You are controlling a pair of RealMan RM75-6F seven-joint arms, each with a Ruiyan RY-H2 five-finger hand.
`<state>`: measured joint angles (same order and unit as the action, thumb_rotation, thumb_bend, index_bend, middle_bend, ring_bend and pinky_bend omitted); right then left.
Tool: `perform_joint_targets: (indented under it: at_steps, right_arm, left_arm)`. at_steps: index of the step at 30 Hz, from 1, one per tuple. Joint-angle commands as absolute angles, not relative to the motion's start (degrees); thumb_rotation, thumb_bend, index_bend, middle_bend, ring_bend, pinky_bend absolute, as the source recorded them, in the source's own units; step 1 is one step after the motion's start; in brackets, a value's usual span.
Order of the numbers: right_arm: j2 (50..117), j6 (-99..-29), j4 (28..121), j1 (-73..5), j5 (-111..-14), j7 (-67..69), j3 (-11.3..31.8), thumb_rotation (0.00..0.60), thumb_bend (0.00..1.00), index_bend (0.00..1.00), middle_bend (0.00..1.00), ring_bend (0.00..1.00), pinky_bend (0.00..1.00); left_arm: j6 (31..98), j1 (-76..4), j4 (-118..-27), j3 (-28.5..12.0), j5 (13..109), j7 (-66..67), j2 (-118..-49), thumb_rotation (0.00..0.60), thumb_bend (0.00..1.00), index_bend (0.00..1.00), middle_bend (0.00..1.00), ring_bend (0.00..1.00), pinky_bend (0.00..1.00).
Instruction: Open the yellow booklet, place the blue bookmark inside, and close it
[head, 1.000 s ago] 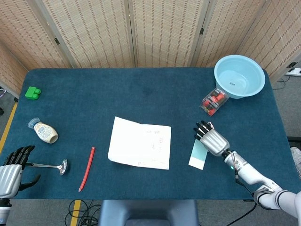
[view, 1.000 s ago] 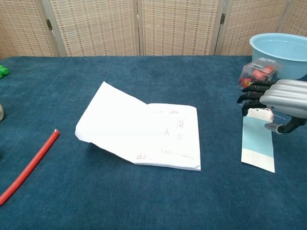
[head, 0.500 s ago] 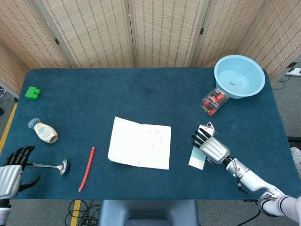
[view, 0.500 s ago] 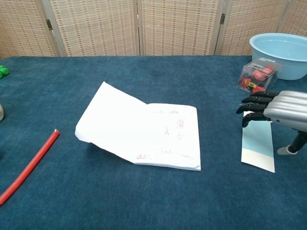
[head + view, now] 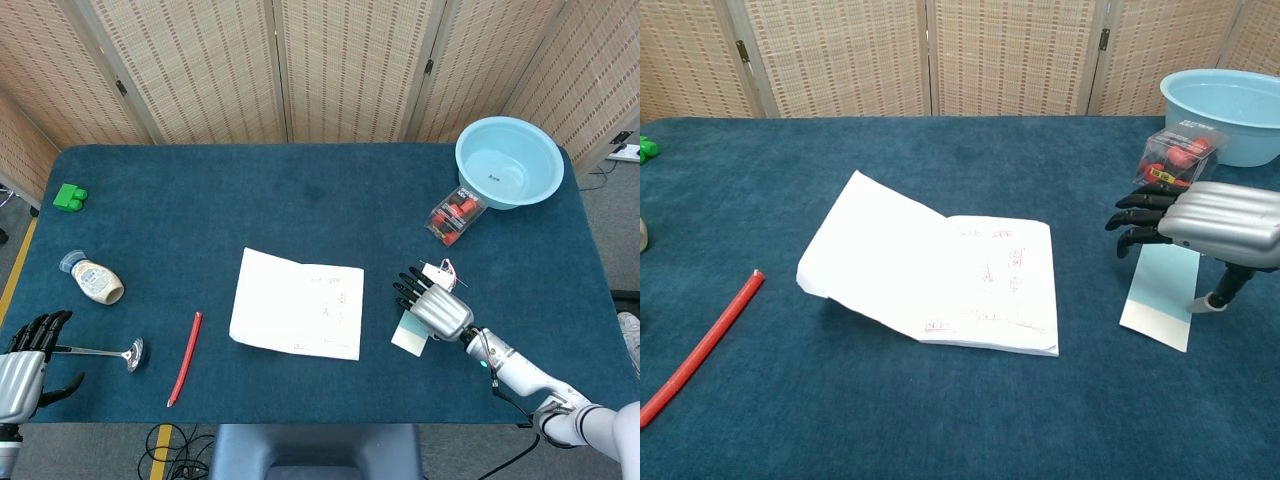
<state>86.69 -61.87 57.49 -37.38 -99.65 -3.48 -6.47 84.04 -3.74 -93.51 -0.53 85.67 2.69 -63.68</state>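
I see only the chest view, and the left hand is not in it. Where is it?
Observer: The left hand is at the near left corner of the table, fingers apart, holding nothing.
Operator: Does something lie near it?
Observer: Yes, a spoon lies just to its right, with the handle pointing at the hand.
Operator: What is the pale edge at my far left?
Observer: It is a small bottle lying on its side, behind the spoon.

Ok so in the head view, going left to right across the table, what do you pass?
Left robot hand, green block, bottle, spoon, red stick, booklet, right robot hand, clear box, blue bowl.
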Motion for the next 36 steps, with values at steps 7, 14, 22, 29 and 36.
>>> perform_joint_targets:
  at_steps: [7, 14, 22, 29, 36]
  right_arm:
    - [85.5, -59.9, 59.8, -38.8, -99.2, -3.6, -5.9, 0.6, 0.03, 0.28, 0.11, 0.0, 0.0]
    - [81.6, -56.9, 62.1, -39.3, -99.6, -2.8, -8.0, 0.6, 0.09, 0.28, 0.11, 0.0, 0.0]
    - [82.0, -54.7, 60.7, -40.8, -100.2, -2.6, -8.3, 0.6, 0.12, 0.28, 0.1, 0.0, 0.0]
    - [82.6, -53.4, 59.7, -41.9, -101.0, -2.3, -8.9, 0.6, 0.13, 0.28, 0.1, 0.0, 0.0]
    - [82.7, -53.1, 59.4, -42.2, -101.3, -2.2, -9.3, 0.6, 0.16, 0.28, 0.1, 0.0, 0.0]
  left_arm:
    - [84.0, -3.6, -93.3, -0.4, 85.6, 2.3, -63.7, 0.6, 0.26, 0.09, 0.12, 0.11, 0.16]
    - [83.7, -3.7, -93.5, -0.3, 85.7, 2.6, -63.8, 0.6, 0.26, 0.09, 0.12, 0.11, 0.16]
    - [83.7, -3.5, -94.0, -0.2, 85.3, 3.0, -63.5, 0.6, 0.26, 0.09, 0.12, 0.11, 0.16]
    - [83.6, -3.4, -94.2, -0.1, 85.3, 3.2, -63.5, 0.6, 0.26, 0.09, 0.12, 0.11, 0.16]
    - [83.4, -3.5, -94.2, -0.1, 85.2, 3.2, -63.5, 0.6, 0.26, 0.09, 0.12, 0.11, 0.16]
